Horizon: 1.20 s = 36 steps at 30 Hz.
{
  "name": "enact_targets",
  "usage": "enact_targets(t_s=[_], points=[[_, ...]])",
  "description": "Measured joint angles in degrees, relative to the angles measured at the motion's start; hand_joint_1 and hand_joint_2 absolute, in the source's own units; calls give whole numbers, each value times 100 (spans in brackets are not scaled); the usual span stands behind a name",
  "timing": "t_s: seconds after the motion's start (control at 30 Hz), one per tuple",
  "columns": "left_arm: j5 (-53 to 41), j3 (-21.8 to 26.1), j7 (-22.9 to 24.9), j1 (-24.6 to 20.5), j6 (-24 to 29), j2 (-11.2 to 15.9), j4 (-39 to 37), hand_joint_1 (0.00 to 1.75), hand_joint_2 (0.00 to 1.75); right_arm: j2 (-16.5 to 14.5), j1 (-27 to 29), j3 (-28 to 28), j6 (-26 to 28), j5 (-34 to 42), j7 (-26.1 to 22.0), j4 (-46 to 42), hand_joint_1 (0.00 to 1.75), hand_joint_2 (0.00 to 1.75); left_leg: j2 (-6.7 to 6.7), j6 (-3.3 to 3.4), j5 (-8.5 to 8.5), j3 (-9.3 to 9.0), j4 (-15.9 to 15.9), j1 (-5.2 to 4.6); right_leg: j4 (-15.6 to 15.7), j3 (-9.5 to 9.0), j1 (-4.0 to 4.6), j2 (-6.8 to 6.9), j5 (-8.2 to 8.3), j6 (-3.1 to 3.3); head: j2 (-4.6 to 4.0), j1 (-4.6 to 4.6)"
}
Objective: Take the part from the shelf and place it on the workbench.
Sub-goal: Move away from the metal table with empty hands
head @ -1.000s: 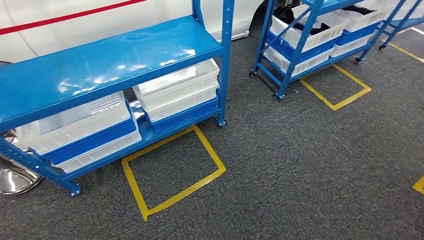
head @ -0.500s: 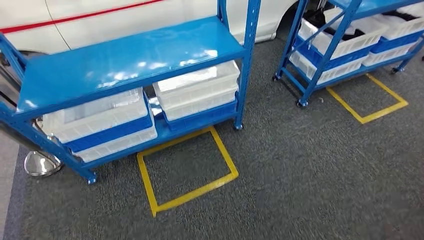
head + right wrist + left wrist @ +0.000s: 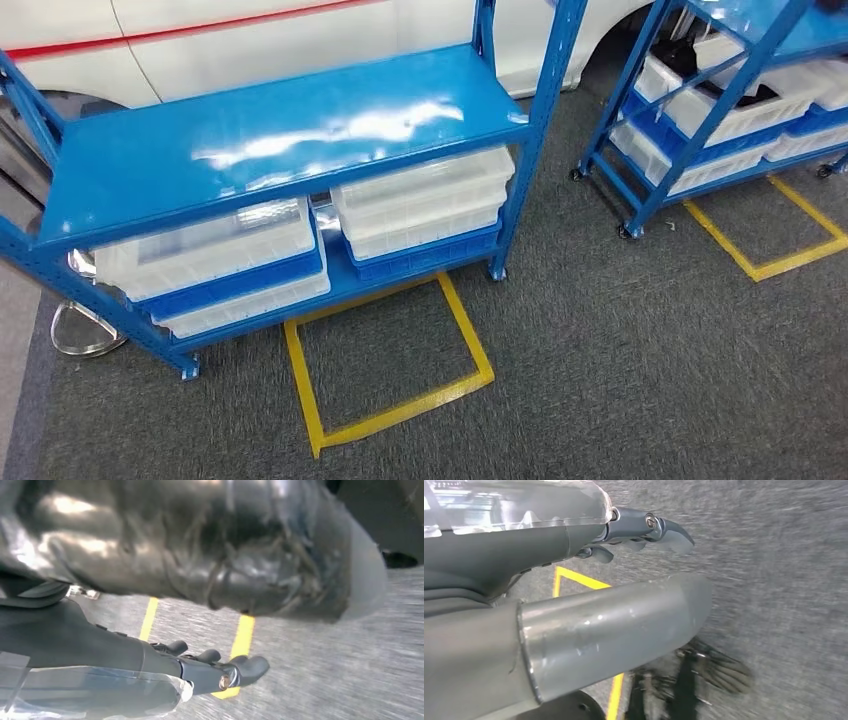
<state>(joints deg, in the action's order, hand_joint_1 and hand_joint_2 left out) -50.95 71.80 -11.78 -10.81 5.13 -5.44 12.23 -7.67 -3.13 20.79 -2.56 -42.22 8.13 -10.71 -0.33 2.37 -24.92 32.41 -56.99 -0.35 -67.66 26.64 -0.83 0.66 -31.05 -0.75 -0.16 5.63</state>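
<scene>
Grey carpet (image 3: 620,340), blue shelf (image 3: 280,130), left hand (image 3: 624,535) empty

Blue shelf (image 3: 270,130), white bins (image 3: 420,200) on lower tier

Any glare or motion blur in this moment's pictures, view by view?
Head view: sharp, with white glare patches on the glossy blue metal shelf top. Left wrist view: grey carpet streaked by motion blur, left hand fairly crisp. Right wrist view: carpet smeared, yellow floor tape soft, right hand clearer.
</scene>
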Motion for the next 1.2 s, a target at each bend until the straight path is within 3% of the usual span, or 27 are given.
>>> enact_targets(t_s=[0.03, 0.07, 0.13, 0.17, 0.2, 0.23, 0.3, 0.33, 0.37, 0.43, 0.5, 0.57, 0.63, 0.67, 0.77, 0.8, 0.9, 0.97, 1.03, 1.1, 1.13, 1.17, 1.2], points=[[-5, -2, 3, -9, -2, -1, 1, 0, 0, 0, 3, 0, -10, -28, -10, -1, 0, 0, -18, 11, -41, -144, 72, 15, -344, 290, -7, -24, -49, -16, 0, 2], [-9, -3, 5, -23, -2, -1, 1, 0, 0, 0, 6, 0, -20, -55, -13, 0, 0, 0, -52, 21, -86, -271, 117, 27, -566, 560, -8, -37, -232, -33, 0, 0], [-14, -9, 9, -46, -3, -3, 1, 0, 0, 1, 6, 0, -32, -90, -9, 0, 0, 0, -164, 21, -225, -488, 161, 48, -640, 954, -19, -44, -771, -66, 1, -1], [-15, -13, 11, -42, -4, -6, 1, 0, 0, 3, 13, 0, -34, -102, -6, 0, 0, 0, -234, 8, -305, -591, 166, 58, -521, 1075, -29, -49, -920, -82, 1, 0], [-15, -17, 13, -32, -5, -11, 1, 0, 0, 6, 27, 0, -34, -109, -3, 0, 0, 0, -304, -13, -392, -694, 163, 67, -310, 1159, -40, -68, -861, -93, 1, 0], [-16, -23, 15, -15, -5, -17, 1, 0, 0, 10, 53, 0, -34, -114, -2, 2, 0, 0, -369, -37, -482, -773, 159, 77, -20, 1212, -52, -134, -543, -99, 0, 2], [-15, -32, 16, -3, -7, -31, 1, 0, 0, 24, 115, 1, -36, -118, -1, 22, 0, 0, -499, -102, -667, -860, 84, 86, 534, 1296, -65, -372, 443, -81, 0, 1], [-14, -37, 19, -6, -7, -34, 1, 0, 0, 29, 123, 1, -36, -120, 0, 31, 0, 0, -553, -139, -745, -861, 54, 92, 667, 1319, -62, -455, 795, -53, 0, 1], [-10, -41, 18, -13, -4, -37, 1, 0, 0, 35, 117, 2, -36, -122, 1, 38, 0, 0, -598, -177, -788, -869, 17, 99, 710, 1330, -51, -473, 949, -9, 0, 0], [-2, -46, 19, -15, 3, -33, 1, 0, 0, 37, 84, 2, -34, -125, 2, 37, 0, 0, -591, -242, -756, -815, -116, 113, 711, 1258, -42, -354, 910, 89, 0, -1], [3, -46, 18, -30, 9, -41, 1, 0, 0, 38, 79, 2, -34, -125, 2, 37, 0, 0, -356, -297, -699, -545, -617, 112, 778, 1144, -47, -230, 851, 177, 0, -3], [6, -47, 17, -53, 11, -52, 2, 0, 0, 39, 72, 2, -34, -125, 2, 37, 0, 0, -103, -351, -927, -98, -1288, 116, 816, 1045, -40, -112, 773, 225, -1, -4], [10, -48, 17, -53, 12, -51, 3, 0, 0, 40, 59, 2, -34, -125, 2, 37, 0, 0, -34, -386, -1214, 236, -1622, 121, 818, 952, -32, -9, 684, 234, -1, -4], [13, -48, 17, -43, 12, -51, 3, 0, 0, 41, 54, 2, -31, -123, 2, 37, 0, 0, -23, -389, -1183, 288, -1557, 121, 816, 904, -30, 27, 645, 233, -1, -4], [20, -48, 5, -24, 10, -51, 3, 0, 0, 39, 38, 2, -8, -102, 2, 38, 0, 0, 25, -331, -503, 31, -598, 106, 813, 779, -23, 94, 565, 206, 0, -3], [21, -48, 2, -25, 10, -51, 3, 0, 0, 38, 33, 2, -3, -98, 2, 38, 0, 0, 50, -298, -400, -52, -319, 87, 813, 761, -19, 106, 554, 188, 0, -4], [27, -48, 0, -20, 11, -49, 3, 0, 0, 36, 19, 4, 1, -97, 2, 39, 0, 0, 79, -191, -343, -82, -107, 42, 823, 750, -8, 117, 544, 92, -1, -4], [33, -49, 0, -9, 12, -51, 4, 0, 0, 37, 15, 4, 3, -97, 2, 38, 0, 0, 69, -113, -211, -129, -45, 76, 764, 748, -6, 90, 479, 20, -1, -3], [36, -50, -1, -19, 11, -57, 4, 0, 0, 40, 19, 4, 6, -97, 2, 37, 0, 0, 66, -51, -151, -164, 14, 104, 353, 925, -5, 18, 195, -21, -1, -2], [36, -50, -2, -24, 10, -61, 5, 0, 0, 42, 25, 5, 7, -97, 2, 38, 0, 0, 60, -21, -147, -151, 13, 86, -363, 1263, -5, -34, -169, -35, -1, -2], [40, -50, -3, -20, 9, -62, 5, 0, 0, 42, 28, 5, 6, -97, 2, 38, 0, 0, 54, -18, -152, -148, 7, 80, -625, 1390, -6, -40, -245, -41, -1, -2], [46, -50, -7, -17, 5, -62, 5, 0, 0, 43, 30, 7, 5, -97, 2, 38, 0, 0, 42, -18, -161, -147, -1, 75, -692, 1424, -6, -43, -204, -43, 0, -3], [55, -50, -11, -15, 1, -62, 5, 0, 0, 44, 31, 8, 3, -97, 2, 38, 0, 0, 25, -22, -172, -151, -13, 73, -542, 1351, -7, -43, -62, -38, 1, -2]])
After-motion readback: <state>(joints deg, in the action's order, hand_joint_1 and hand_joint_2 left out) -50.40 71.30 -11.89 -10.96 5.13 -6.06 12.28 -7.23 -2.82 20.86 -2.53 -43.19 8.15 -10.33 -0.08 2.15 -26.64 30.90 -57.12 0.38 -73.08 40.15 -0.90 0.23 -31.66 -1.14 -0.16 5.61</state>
